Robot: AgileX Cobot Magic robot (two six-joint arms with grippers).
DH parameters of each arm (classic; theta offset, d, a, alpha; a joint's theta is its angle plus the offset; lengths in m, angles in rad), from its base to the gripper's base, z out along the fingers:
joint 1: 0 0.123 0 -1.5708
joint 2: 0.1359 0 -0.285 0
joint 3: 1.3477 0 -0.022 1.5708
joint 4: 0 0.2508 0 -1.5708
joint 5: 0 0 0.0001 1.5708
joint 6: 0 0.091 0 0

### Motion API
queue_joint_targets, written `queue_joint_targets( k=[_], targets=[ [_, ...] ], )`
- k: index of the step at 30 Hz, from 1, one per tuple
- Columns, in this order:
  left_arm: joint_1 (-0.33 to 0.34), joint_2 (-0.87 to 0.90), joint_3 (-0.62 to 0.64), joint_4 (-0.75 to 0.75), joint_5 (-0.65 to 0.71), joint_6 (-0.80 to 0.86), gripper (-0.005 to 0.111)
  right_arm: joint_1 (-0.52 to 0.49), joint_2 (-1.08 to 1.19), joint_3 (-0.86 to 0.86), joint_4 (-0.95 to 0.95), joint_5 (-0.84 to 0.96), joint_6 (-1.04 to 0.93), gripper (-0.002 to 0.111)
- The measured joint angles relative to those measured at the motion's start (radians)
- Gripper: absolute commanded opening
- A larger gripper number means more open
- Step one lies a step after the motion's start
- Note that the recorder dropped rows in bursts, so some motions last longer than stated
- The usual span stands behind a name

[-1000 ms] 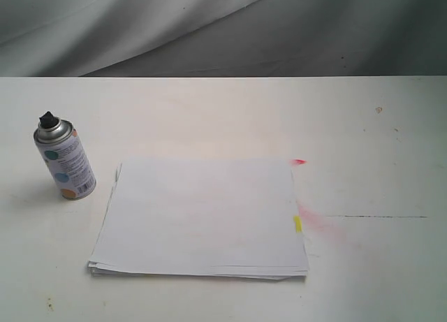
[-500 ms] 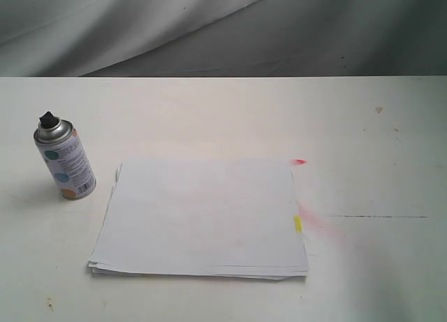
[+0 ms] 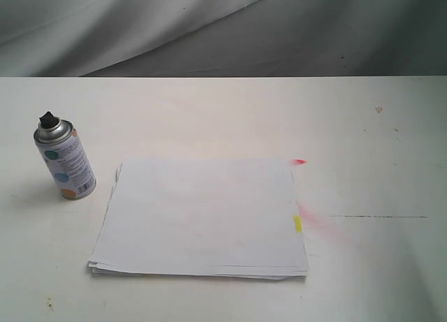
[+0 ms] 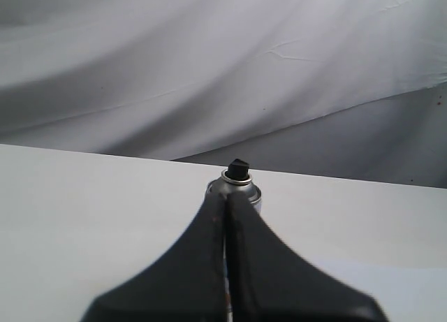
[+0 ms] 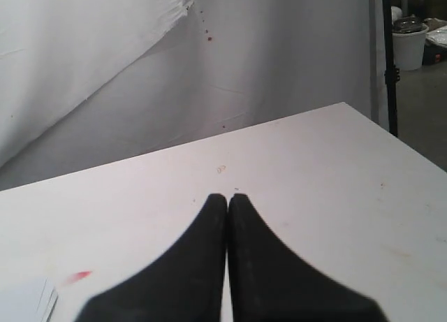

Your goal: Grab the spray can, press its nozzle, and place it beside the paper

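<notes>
The spray can (image 3: 64,159) stands upright on the white table, left of the paper (image 3: 201,216), with a small gap between them. Its black nozzle (image 3: 48,118) sits on the silver dome. The paper lies flat mid-table, a yellow mark (image 3: 297,224) at its right edge. Neither gripper shows in the exterior view. In the left wrist view my left gripper (image 4: 226,198) is shut and empty, and the spray can (image 4: 237,188) with its nozzle (image 4: 238,169) peeks out just beyond the fingertips. My right gripper (image 5: 227,198) is shut and empty over bare table.
Pink-red spray stains (image 3: 320,223) mark the table right of the paper, with a red spot (image 3: 299,161) near its far right corner. A grey cloth backdrop (image 3: 223,28) hangs behind the table's far edge. A corner of the paper (image 5: 28,299) shows in the right wrist view.
</notes>
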Motion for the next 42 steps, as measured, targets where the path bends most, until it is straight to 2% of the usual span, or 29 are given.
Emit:
queue_joint_targets(
  k=[25, 42],
  targets=[
    [0.000, 0.000, 0.000, 0.000, 0.000, 0.000, 0.000, 0.000, 0.000, 0.002, -0.009, 0.010, 0.004, 0.000],
    [0.000, 0.000, 0.000, 0.000, 0.000, 0.000, 0.000, 0.035, -0.068, 0.004, -0.009, 0.010, 0.004, 0.000]
  ],
)
